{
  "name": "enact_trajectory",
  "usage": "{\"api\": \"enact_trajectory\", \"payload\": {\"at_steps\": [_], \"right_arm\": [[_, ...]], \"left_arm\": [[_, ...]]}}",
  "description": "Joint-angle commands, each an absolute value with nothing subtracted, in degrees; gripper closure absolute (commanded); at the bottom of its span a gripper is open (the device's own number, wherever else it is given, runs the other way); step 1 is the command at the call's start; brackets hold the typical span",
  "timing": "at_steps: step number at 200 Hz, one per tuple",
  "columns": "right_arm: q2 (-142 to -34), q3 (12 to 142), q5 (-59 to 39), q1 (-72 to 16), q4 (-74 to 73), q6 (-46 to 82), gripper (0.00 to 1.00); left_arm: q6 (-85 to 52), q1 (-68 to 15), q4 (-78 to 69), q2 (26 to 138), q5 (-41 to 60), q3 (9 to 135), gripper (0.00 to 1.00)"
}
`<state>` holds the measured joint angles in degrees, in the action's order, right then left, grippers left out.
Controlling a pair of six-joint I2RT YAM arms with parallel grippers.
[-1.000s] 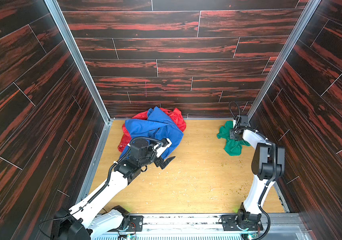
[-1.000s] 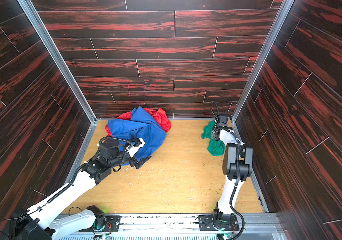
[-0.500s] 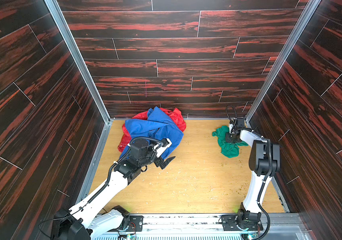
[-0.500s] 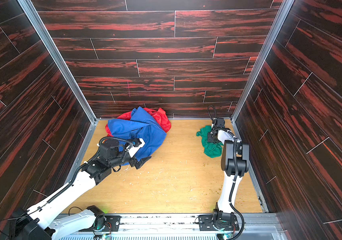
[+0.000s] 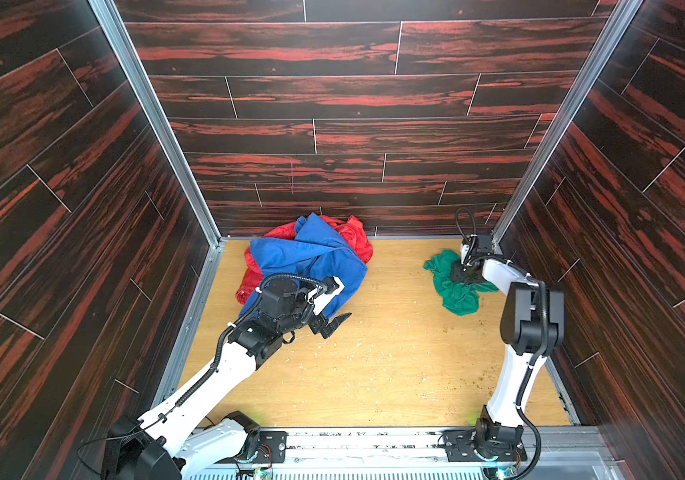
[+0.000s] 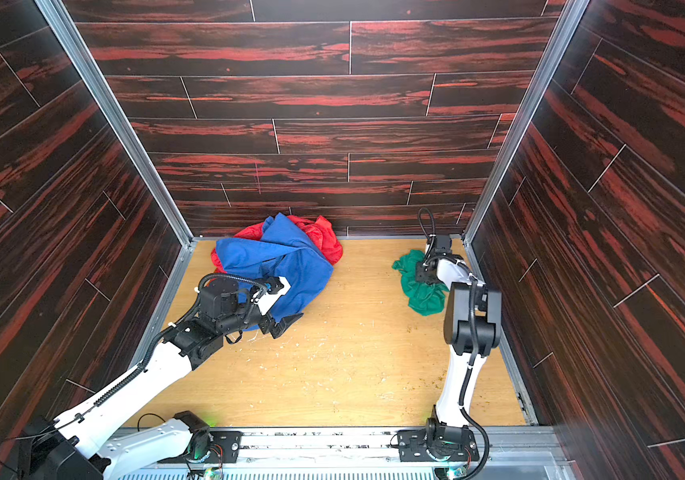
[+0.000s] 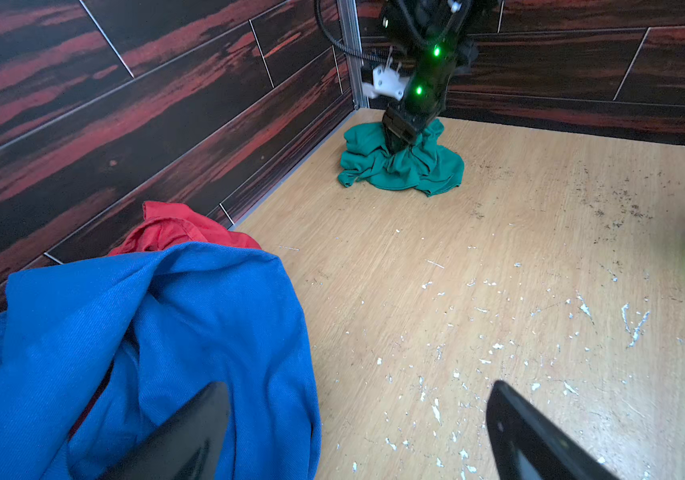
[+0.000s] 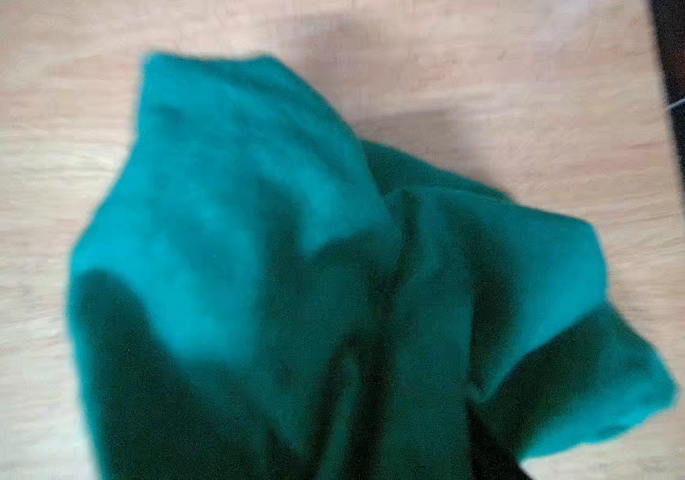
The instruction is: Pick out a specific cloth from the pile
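The cloth (image 5: 455,293) (image 6: 422,293), emerald green, lies crumpled on the wooden floor near the back right corner, apart from the pile. My right gripper (image 5: 463,275) (image 7: 397,141) points down into its top folds. In the right wrist view the cloth (image 8: 291,249) fills the middle and bottom of the picture and hides the fingers. The pile (image 5: 311,257) (image 6: 278,257) is a large blue cloth over a red cloth (image 5: 359,243) at the back left. My left gripper (image 5: 328,324) (image 7: 353,415) stands open at the blue cloth's front edge, one finger (image 7: 191,432) over the blue fabric, holding nothing.
Dark panelled walls close in the back, left and right sides; the right wall (image 5: 540,257) is close to the cloth. The wooden floor (image 5: 374,353) carries small white flecks. Metal rails and the arm bases (image 5: 274,444) line the front edge.
The right gripper has sunk lower with the green cloth, which now sits in a wider heap a little further left. The left arm has not moved.
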<state>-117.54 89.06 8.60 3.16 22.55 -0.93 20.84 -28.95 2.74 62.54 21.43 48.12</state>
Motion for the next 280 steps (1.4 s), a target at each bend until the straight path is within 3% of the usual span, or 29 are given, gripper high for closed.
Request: {"api": "enact_trajectory", "payload": {"at_steps": [1,13,61,65,69,72,118,148,173,196,214,243,280], "right_arm": [[-110.3,88.5,7.9,2.9,23.1,-0.5,0.33],[-108.6,88.3,7.8,3.0,23.7,-0.5,0.27],[-103.7,89.3,7.6,2.9,26.5,-0.7,0.22],[-103.3,89.4,7.3,2.9,26.8,-0.8,0.16],[-102.7,89.5,7.0,2.9,27.0,-0.8,0.04],[-102.3,89.4,6.7,3.0,27.2,-0.7,0.01],[-85.8,76.1,-0.2,2.8,16.6,1.8,0.01],[-68.3,57.0,-1.4,2.9,0.7,5.6,0.01],[-54.3,43.0,1.3,4.0,-10.2,14.4,0.01],[-45.4,35.7,6.0,4.2,-12.8,16.4,0.01],[-42.7,34.8,11.9,4.2,-7.0,14.5,0.01],[-39.4,29.3,17.0,4.3,-3.3,13.4,0.01],[-43.5,17.1,12.5,4.2,-16.5,10.1,0.01]], "left_arm": [[22.3,-29.1,3.6,61.4,22.0,49.4,0.01],[22.2,-29.1,3.7,61.5,22.1,49.4,0.01],[22.2,-29.1,3.9,61.4,22.2,49.5,0.01],[22.3,-29.1,3.9,61.4,22.2,49.5,0.01],[22.3,-29.2,3.9,61.4,22.1,49.4,0.01],[22.3,-29.1,3.9,61.4,22.1,49.4,0.01],[22.4,-29.1,3.1,58.8,19.2,49.2,0.01],[21.4,-27.4,-3.2,53.4,6.3,47.0,0.01],[21.0,-26.0,-7.6,53.2,-15.9,46.6,0.01],[12.5,-23.3,-1.6,55.0,-32.4,50.2,0.01],[3.9,-22.0,0.3,51.8,-34.7,45.4,0.01],[0.5,-20.8,-13.8,47.0,-40.3,29.3,0.01],[-1.4,-14.4,-21.4,54.4,-43.0,22.3,0.01]]}}
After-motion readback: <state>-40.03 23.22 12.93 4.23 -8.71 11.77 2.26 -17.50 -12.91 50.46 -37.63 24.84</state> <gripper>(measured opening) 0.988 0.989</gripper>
